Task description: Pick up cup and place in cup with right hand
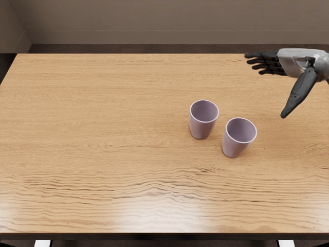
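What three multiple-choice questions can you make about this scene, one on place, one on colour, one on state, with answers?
1. Where in the picture is the right robot hand?
A. Lower left
B. Upper right
C. Centre

2. What colour are the cups?
A. Pale purple
B. Green
C. Orange

3. How are the cups?
A. Nested
B. Tipped over
C. Upright, not nested

1: B, it enters from the right edge, high up.
2: A, both show that shade.
3: C, both open upward, side by side.
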